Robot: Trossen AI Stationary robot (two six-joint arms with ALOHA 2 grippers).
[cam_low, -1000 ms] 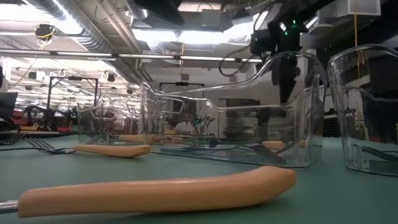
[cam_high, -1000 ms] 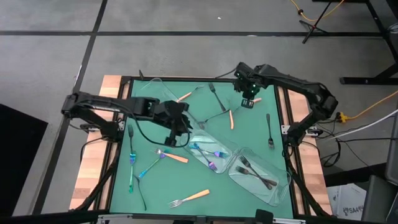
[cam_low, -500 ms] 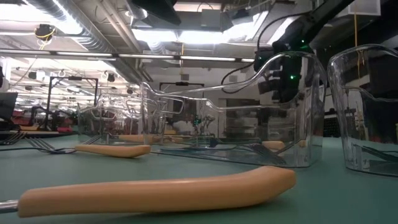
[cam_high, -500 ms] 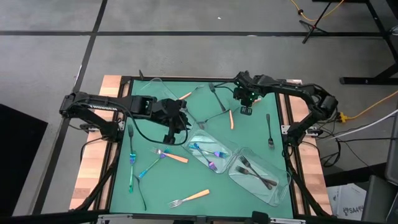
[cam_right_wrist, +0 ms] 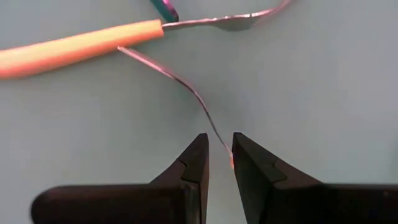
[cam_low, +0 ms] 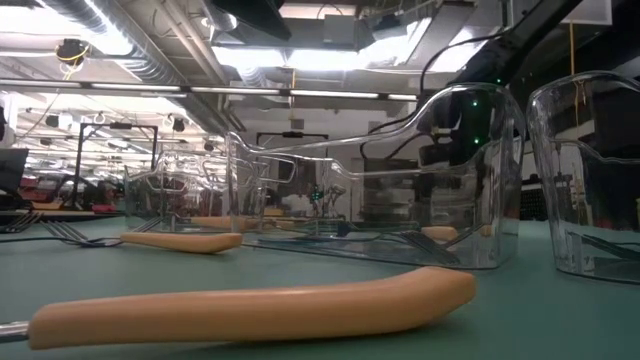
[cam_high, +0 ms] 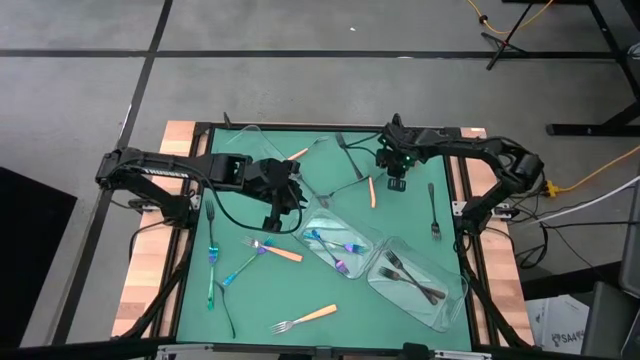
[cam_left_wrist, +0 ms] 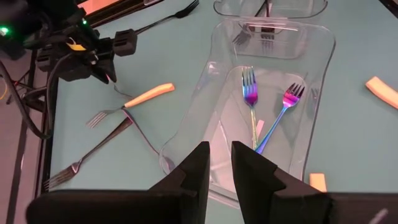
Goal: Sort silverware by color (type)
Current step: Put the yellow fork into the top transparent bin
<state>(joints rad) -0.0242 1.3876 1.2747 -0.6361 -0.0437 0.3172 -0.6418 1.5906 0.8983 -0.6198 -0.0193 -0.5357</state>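
I am holding the right gripper (cam_high: pixel 396 183) low over the green table (cam_high: pixel 300 290) near its far right, fingers narrowly parted around the thin silver stem of an all-metal fork (cam_right_wrist: pixel 81 42) without gripping it. The left gripper (cam_high: pixel 275 220) is hovering nearly closed and empty beside the clear plastic rectangular tray (cam_left_wrist: pixel 323 56) holding two iridescent blue-purple forks (cam_left_wrist: pixel 250 93).

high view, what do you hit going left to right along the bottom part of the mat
teal-handled fork → orange-handled fork → tray with dark forks
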